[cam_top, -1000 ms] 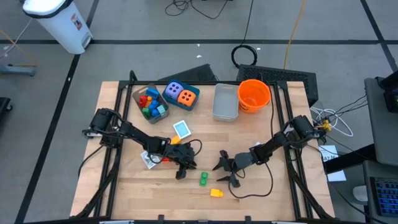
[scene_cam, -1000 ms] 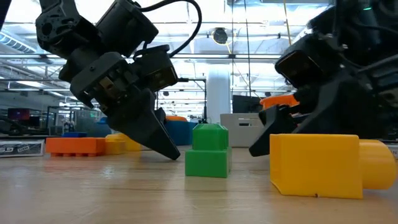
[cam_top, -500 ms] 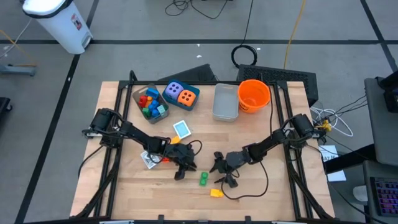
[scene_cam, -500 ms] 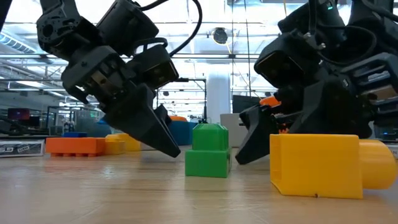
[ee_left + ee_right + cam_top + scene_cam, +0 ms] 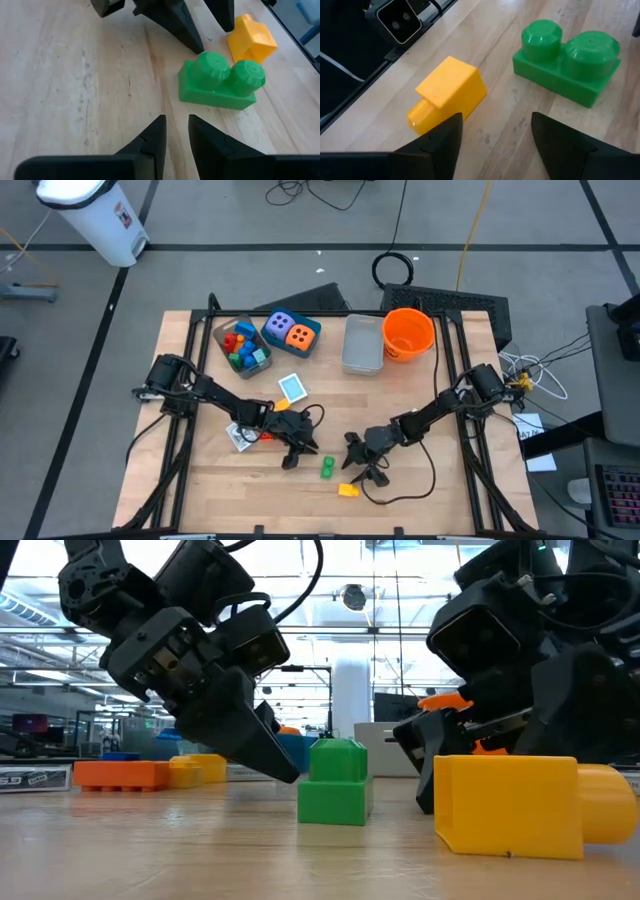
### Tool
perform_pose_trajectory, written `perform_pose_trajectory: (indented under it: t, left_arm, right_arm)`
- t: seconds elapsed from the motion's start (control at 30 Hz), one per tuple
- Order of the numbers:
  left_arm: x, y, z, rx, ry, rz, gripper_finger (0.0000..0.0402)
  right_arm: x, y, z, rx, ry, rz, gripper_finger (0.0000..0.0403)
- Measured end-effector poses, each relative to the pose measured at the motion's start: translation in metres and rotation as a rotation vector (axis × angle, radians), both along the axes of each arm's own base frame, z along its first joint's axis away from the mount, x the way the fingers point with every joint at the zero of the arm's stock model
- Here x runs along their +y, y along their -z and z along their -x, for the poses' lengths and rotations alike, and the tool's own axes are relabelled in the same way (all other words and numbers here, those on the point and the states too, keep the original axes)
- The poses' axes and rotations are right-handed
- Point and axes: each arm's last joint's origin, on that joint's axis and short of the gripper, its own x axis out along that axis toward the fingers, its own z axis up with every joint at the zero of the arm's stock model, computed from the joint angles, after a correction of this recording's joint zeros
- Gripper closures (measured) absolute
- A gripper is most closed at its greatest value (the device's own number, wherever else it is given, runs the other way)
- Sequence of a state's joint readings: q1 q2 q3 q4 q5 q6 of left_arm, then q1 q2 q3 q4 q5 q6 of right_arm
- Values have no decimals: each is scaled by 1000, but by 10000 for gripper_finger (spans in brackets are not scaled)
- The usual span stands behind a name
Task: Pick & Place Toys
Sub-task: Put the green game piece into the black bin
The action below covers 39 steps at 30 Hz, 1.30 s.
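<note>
The green brick (image 5: 328, 469), smooth plastic with two round studs, lies on the pale wooden table (image 5: 200, 480), with the blocky yellow brick (image 5: 347, 490) near. The right claw (image 5: 360, 463) is spread beside them. The left claw (image 5: 291, 460) has its fingers nearly together, holding nothing.

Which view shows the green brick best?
The left wrist view: the green brick shows whole, both studs clear. The right wrist view shows it nearly as well, the low view side-on, and the high view only as a small spot.
</note>
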<state>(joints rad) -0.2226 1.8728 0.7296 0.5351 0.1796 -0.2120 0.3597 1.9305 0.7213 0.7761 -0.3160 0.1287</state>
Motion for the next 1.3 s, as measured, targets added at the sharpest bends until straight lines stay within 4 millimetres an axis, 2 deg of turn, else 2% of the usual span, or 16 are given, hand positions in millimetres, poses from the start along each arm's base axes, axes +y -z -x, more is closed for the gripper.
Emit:
perform_pose_trajectory:
  t: [0.2, 0.37, 0.6, 0.97, 1.13, 1.3]
  left_arm:
    - [0, -1, -1, -12, 1, -10, 314]
    - [0, -2, -1, -31, 5, -12, 314]
    - [0, -2, -2, -35, 9, -18, 314]
    - [-1, -7, -5, -102, 26, -32, 314]
    - [4, -7, -6, -109, 16, -37, 314]
    - [9, -11, -9, -157, 17, -57, 314]
  right_arm:
    - [0, -7, -11, -39, -10, 24, 235]
    - [-2, -12, -21, -51, -15, 59, 256]
    - [-7, -15, -29, -49, -9, 85, 259]
    - [-26, -17, -36, -92, 37, 109, 259]
    - [-31, -18, -39, -144, 87, 195, 259]
    - [-35, -18, -40, -149, 87, 202, 259]
